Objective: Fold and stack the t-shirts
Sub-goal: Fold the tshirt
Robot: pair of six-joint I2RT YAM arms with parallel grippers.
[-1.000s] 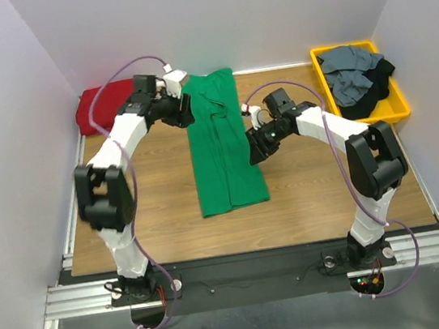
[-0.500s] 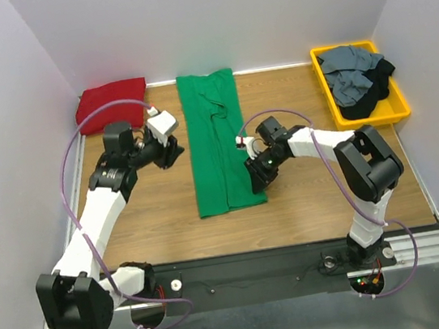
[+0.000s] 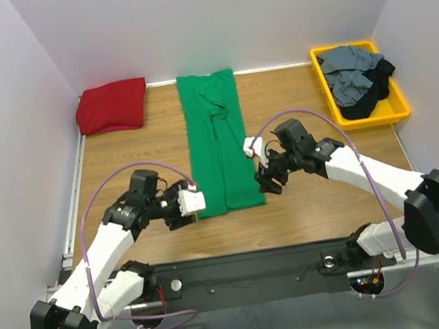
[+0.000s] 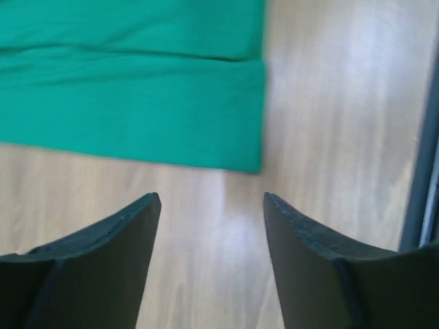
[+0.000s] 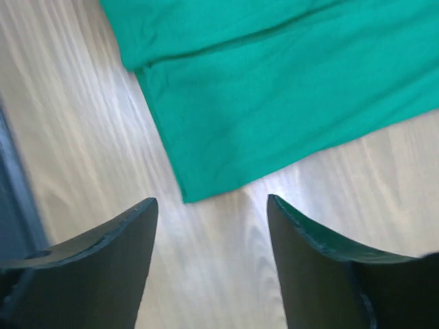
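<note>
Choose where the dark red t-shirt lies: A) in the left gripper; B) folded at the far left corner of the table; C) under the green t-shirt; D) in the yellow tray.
B: the dark red t-shirt lies folded at the far left corner of the table, apart from the green t-shirt and the yellow tray.

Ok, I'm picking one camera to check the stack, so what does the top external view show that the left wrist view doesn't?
Only top external: the folded dark red t-shirt at the far left, the yellow tray holding grey and black shirts, and the right gripper. Only left wrist: a close look at the left gripper, open and empty. Both: the green t-shirt on the table.
</note>
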